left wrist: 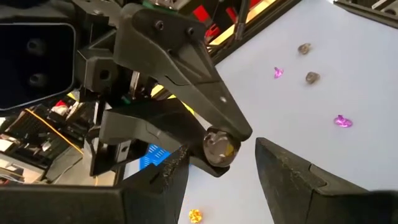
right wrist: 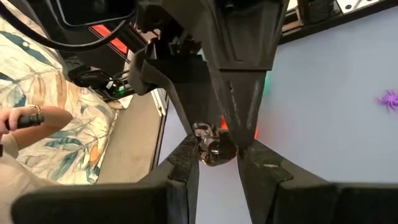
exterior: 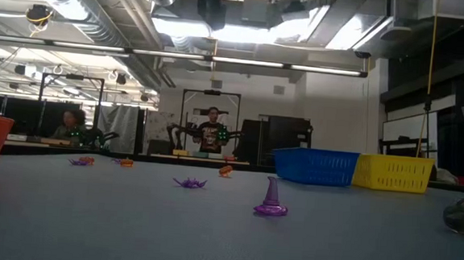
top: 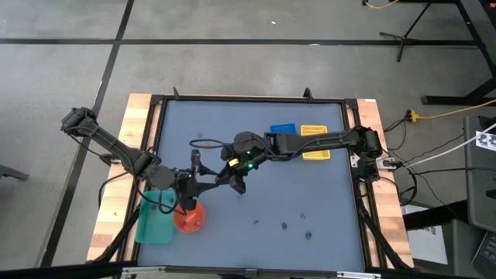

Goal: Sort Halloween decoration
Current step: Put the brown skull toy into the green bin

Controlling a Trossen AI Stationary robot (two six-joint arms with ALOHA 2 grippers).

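While the left hand point(left wrist: 217, 163) gapes, the right hand point(right wrist: 216, 152) pinches a dark grey piece point(right wrist: 210, 146).

Purple decorations point(exterior: 271, 200), orange bowl point(top: 189, 218).

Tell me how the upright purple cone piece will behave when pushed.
The purple cone piece stands upright on a flared brim, so it probably slides before tipping. It looks tiny compared with the blue tray, likely very light. Tipped, it may roll in an arc.

You could not read any words, numbers, labels or signs here; nothing on the table or in the room showed clear writing.
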